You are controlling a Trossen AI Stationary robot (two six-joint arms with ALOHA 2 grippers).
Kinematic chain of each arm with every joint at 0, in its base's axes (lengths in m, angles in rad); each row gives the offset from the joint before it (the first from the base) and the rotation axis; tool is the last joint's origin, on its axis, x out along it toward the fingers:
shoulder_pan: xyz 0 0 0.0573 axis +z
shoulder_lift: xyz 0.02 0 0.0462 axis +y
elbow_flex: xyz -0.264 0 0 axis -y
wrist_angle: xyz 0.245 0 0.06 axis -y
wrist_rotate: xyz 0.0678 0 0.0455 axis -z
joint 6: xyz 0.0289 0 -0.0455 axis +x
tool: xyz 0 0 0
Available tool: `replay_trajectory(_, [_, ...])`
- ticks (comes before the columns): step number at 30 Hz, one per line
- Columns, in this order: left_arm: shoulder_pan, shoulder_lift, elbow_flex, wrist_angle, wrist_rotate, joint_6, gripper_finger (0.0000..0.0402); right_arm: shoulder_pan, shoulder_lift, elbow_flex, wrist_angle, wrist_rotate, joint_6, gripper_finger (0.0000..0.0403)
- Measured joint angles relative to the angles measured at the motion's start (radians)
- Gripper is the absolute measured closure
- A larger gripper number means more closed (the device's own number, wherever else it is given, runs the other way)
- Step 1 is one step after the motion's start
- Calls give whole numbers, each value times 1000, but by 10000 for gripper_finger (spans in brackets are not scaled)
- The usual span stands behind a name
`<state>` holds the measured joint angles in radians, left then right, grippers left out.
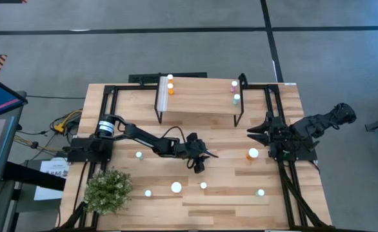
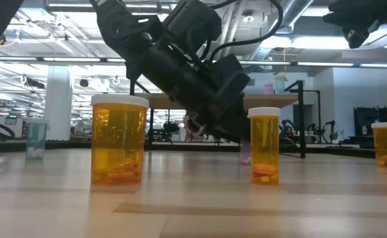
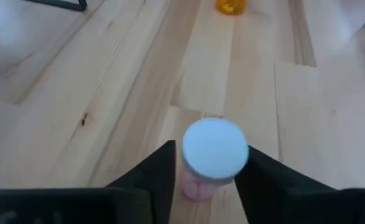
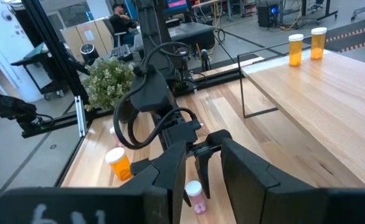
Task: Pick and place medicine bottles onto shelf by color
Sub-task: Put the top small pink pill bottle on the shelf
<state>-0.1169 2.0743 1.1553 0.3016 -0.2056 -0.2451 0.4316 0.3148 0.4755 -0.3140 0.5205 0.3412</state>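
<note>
Left gripper [image 3: 208, 177] straddles a pink bottle [image 3: 212, 155] at mid-table, near of the shelf [image 1: 198, 96]; fingers [image 3: 151, 177] flank the cap, contact unclear, bare wood around it. Right gripper [image 1: 257, 133] parked at right edge, part-open, empty.

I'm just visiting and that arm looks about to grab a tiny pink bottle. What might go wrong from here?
The left gripper has its fingers on either side of the pink bottle, and only near its cap; it could tip or slip out when lifted. On the shelf, a pink bottle stands right at the edge beside a green one, so setting this one down nearby might knock either off.
</note>
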Motion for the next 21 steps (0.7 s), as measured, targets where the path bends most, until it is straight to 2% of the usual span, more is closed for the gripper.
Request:
replay_trajectory(8, [0,-19,0,2,8,-4,317,0,0,0,0,0,0,280])
replay_trajectory(14, [3,-128,0,-77,-3,8,317,0,0,0,-4,0,0,280])
replay_trajectory(17, [4,-212,0,-148,-61,32,307,0,0,0,-4,0,0,280])
replay_trajectory(21, [9,-338,0,-269,-188,81,302,0,0,0,-4,0,0,280])
